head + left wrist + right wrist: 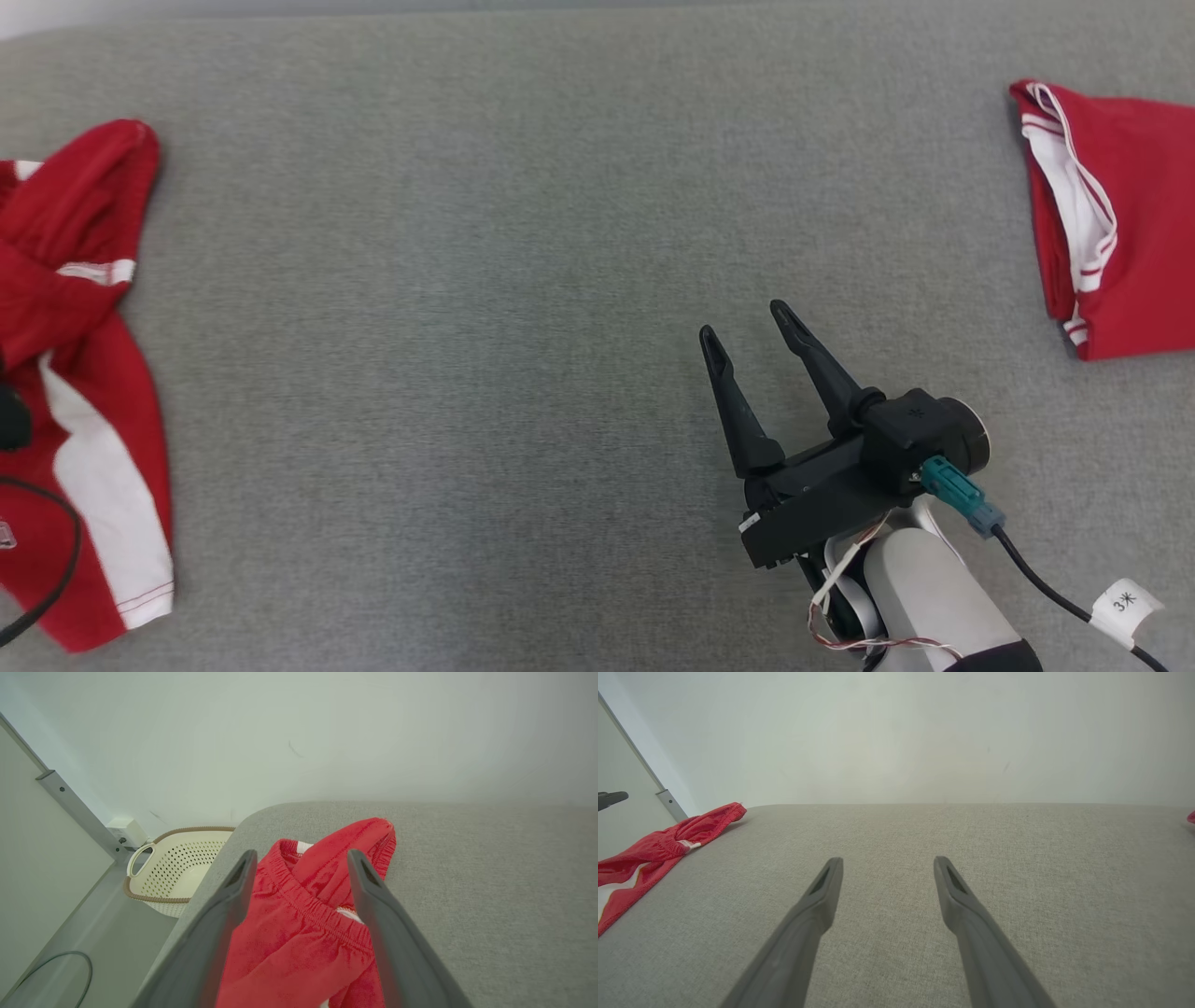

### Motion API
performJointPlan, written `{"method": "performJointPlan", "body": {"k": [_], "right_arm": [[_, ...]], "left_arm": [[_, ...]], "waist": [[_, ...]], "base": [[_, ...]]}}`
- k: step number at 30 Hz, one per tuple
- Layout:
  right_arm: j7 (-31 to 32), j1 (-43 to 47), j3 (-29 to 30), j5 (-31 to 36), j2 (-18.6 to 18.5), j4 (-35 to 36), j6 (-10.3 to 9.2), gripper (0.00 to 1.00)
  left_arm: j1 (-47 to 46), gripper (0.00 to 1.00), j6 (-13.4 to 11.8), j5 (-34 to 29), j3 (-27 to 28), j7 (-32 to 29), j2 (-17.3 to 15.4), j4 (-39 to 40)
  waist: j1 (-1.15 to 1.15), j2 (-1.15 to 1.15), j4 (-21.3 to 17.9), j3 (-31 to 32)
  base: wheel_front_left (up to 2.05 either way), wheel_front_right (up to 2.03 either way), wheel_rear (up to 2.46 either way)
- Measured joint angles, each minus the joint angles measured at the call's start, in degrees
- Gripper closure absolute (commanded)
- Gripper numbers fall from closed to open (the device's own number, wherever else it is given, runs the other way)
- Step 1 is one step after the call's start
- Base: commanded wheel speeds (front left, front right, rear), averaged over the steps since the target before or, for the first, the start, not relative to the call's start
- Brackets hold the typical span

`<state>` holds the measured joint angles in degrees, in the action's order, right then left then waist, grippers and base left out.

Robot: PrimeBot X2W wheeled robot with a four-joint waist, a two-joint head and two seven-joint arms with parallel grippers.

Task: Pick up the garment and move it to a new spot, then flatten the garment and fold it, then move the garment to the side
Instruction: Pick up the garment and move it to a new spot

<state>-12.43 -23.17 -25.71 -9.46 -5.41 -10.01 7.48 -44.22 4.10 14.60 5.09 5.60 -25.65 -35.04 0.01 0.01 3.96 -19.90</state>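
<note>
L gripper (301, 855) wide open, empty, garment (289, 942) beneath | R gripper (743, 319) wide open, empty | garment cut off, head view left

Right tool (742, 319): two long black tapered fingers (738, 411), slotted tips, on a black block (812, 513). Teal connector (952, 490) with black cable (1036, 583), white tag (1125, 605) marked "3". Silver forearm (924, 588); red-white twisted wires (840, 597) exposed beside it.

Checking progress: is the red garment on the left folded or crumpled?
Crumpled: the red garment lies bunched in uneven, overlapping folds, with its edges unaligned.
</note>
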Motion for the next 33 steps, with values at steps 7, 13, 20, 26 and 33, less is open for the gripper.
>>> {"method": "performJointPlan", "body": {"k": [7,13,20,26,33], "right_arm": [[-0.02,-0.49,-0.11,0.43,-0.05,0.42,0.00,0.00],[0.23,-0.90,-0.13,0.77,-0.14,0.94,0.00,0.00],[0.77,-0.98,-0.24,0.94,-0.16,1.42,0.00,0.00],[0.86,-1.00,-0.25,1.22,-0.18,1.80,0.01,0.00],[0.89,-0.93,0.00,1.27,-0.20,1.44,0.00,0.00]], "left_arm": [[-2.65,0.00,1.38,0.19,-1.45,-0.48,-1.03,-8.56],[-5.95,0.00,2.24,0.92,-3.24,-2.57,-1.02,-16.69],[-8.40,0.00,2.71,1.29,-5.10,-6.12,-1.58,-23.09],[-9.71,1.00,1.90,0.29,-6.50,-2.53,-2.11,-25.40],[-11.37,1.00,1.48,-0.56,-7.75,4.19,-2.43,-26.06]], "waist": [[0.00,0.00,-2.23,-2.24],[0.00,0.00,-3.64,-3.59],[-0.01,-0.01,-4.14,-4.00],[-0.01,-0.01,-4.49,-4.30],[-0.01,-0.01,-4.33,-3.27]], "base": [[0.00,0.00,0.00],[0.00,0.00,0.00],[0.00,0.00,0.00],[0.00,0.00,0.00],[0.00,0.00,0.00]]}}
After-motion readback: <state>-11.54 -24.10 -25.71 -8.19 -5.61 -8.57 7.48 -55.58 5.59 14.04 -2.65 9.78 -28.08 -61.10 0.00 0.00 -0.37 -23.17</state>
